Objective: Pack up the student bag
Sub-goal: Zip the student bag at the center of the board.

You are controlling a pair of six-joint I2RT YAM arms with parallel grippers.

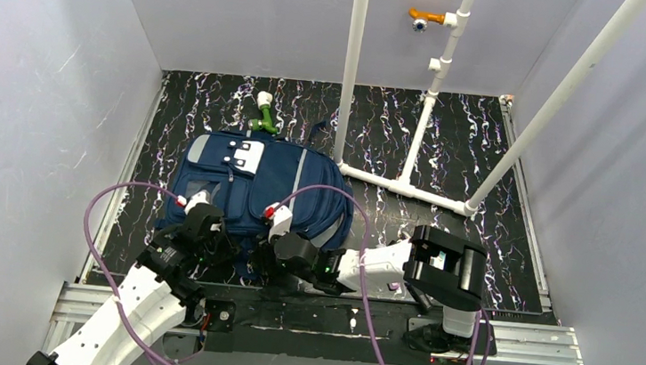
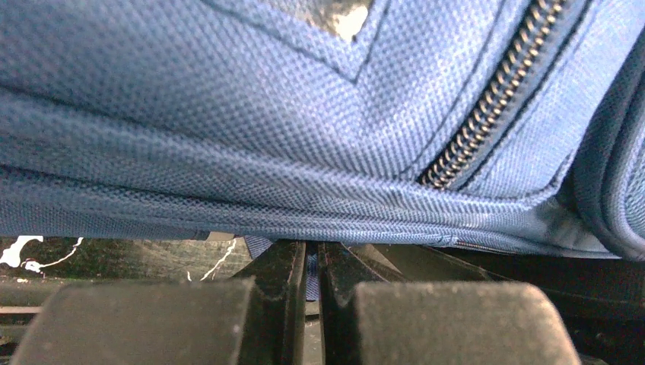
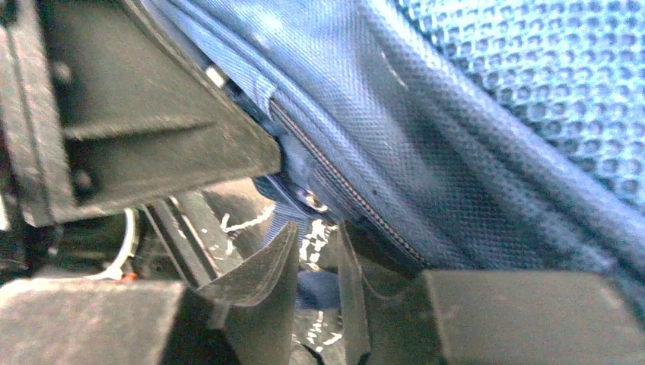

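Looking from the top cam, we see the student bag (image 1: 252,189) lying flat on the black streaked mat (image 1: 457,142), left of centre and front side up. Its white patch (image 1: 242,152) is toward the far end and its near end is by the mat's near edge. A green-and-white item (image 1: 263,116) lies at the bag's far end, touching or just beside it; we can't tell which. A white pipe frame (image 1: 404,183) stands on the mat right of the bag.

Both grippers are low at the bag's near end. The left gripper (image 2: 312,255) is at the near-left part. Its fingers are pressed together w/ only a slit btw them. A sliver of blue shows in that slit, but we can't say if it's nipped. Above them the wrist cam shows blue fabric and a closed zipper (image 2: 487,114) running diagonally.

The right gripper (image 3: 316,255) sits at the near edge, approx mid-bag. Its fingers stand a little apart. A blue tab (image 3: 283,215) w/ a metal rivet (image 3: 312,199) hangs from the bag's zipper line into the gap; whether the pads touch it we can't tell. Blue mesh (image 3: 532,68) fills the upper right of that view.
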